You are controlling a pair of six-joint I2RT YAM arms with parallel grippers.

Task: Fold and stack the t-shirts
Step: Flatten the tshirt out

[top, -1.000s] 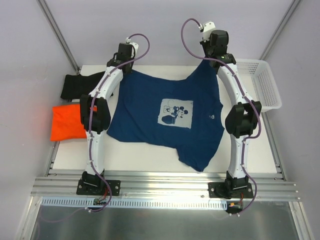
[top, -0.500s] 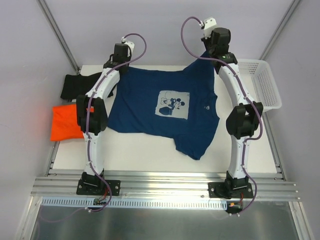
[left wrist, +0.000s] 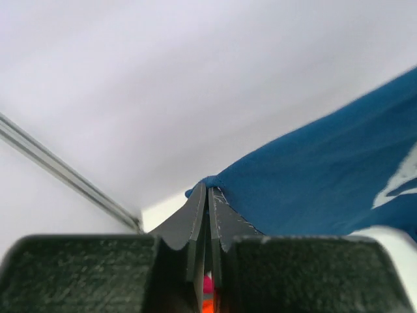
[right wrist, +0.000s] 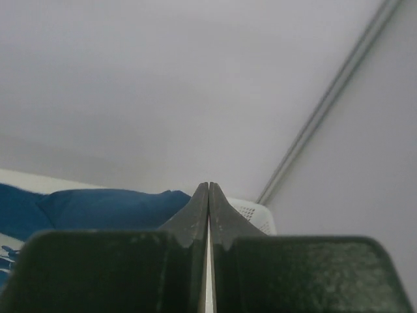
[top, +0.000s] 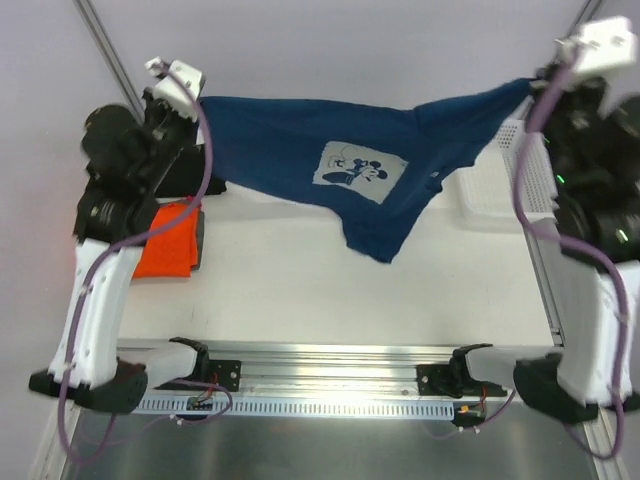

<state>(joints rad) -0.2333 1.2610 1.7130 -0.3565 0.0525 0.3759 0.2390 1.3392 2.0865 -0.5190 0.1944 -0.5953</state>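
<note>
The navy blue t-shirt (top: 330, 150) with a white print hangs in the air above the table, stretched between both grippers, with its lower part drooping toward the middle. My left gripper (top: 199, 101) is shut on the shirt's left corner, and blue cloth (left wrist: 313, 182) bunches at its fingertips (left wrist: 207, 190). My right gripper (top: 531, 86) is shut at the shirt's right end. In the right wrist view its jaws (right wrist: 208, 187) are pressed together with blue cloth (right wrist: 98, 207) just beside them. The orange t-shirt (top: 168, 252) lies folded at the table's left edge. My left arm partly hides the black one.
A white lattice basket (top: 488, 175) stands at the right back of the table, partly behind the hanging shirt, and its rim (right wrist: 253, 214) shows in the right wrist view. Both arms are raised high, close to the top camera. The white table (top: 330, 300) lies below.
Both arms have risen sharply and spread apart. The navy t-shirt has come off the table and now hangs stretched between the grippers.
</note>
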